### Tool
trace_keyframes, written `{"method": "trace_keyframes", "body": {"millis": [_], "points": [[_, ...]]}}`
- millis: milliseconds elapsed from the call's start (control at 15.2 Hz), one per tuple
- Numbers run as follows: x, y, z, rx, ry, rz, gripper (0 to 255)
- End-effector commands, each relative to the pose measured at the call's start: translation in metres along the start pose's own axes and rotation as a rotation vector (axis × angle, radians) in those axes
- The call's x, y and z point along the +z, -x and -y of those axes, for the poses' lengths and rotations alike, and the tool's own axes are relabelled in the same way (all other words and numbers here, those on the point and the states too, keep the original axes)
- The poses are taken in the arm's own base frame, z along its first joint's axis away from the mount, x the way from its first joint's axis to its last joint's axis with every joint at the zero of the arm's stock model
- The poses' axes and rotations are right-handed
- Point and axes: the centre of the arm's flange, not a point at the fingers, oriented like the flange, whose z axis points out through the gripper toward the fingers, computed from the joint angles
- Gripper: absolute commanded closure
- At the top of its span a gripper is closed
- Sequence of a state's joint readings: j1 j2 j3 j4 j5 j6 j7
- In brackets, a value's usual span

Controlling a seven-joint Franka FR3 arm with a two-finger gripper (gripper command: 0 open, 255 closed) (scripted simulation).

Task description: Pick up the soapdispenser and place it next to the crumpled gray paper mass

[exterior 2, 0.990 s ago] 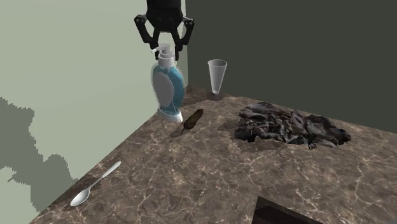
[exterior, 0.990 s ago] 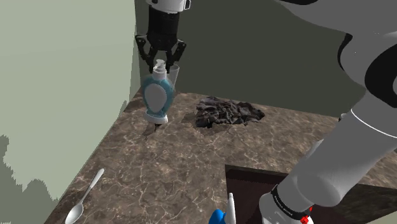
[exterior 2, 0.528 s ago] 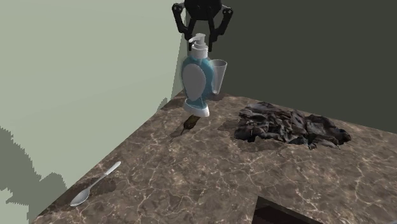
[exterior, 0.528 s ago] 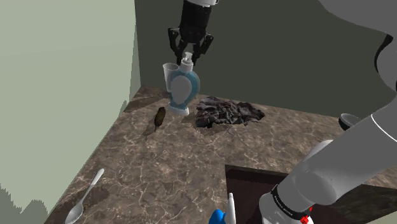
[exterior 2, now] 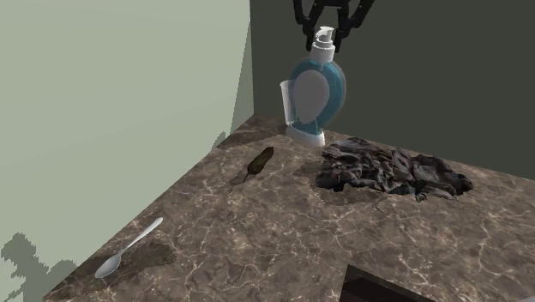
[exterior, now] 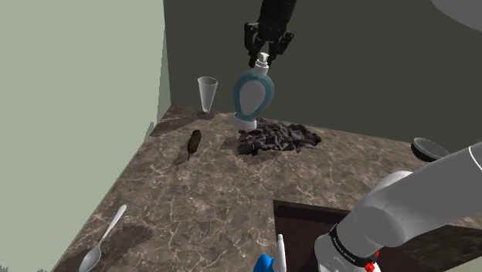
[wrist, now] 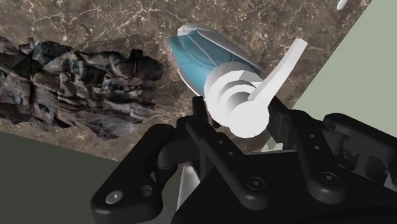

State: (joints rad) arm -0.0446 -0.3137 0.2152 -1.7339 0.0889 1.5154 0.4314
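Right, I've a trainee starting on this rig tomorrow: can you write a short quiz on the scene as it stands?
1. True or false: the gripper is shut on the pump of the soap dispenser.
2. Which lies farthest from the dispenser? A) spoon B) clear cup C) crumpled dark grey paper mass
3. Fill in: the dispenser's pump is coloured ____.
Key: 1 true; 2 A; 3 white.

Brown marble countertop (exterior: 201, 201), crumpled dark paper mass (exterior: 276, 137), clear cup (exterior: 206, 94), spoon (exterior: 103, 239), small brown object (exterior: 194, 141)
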Motion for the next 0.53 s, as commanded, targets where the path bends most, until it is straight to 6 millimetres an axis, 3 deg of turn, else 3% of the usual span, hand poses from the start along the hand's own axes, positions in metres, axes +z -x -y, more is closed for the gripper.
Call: {"method": "trace_keyframes", "body": {"millis": [0,462], "points": [[-0.011,-0.001,-0.027,-0.001,-0.001,0.0,255],[-0.045,-0.003,-0.114,-0.001,-0.001,0.0,255]]}}
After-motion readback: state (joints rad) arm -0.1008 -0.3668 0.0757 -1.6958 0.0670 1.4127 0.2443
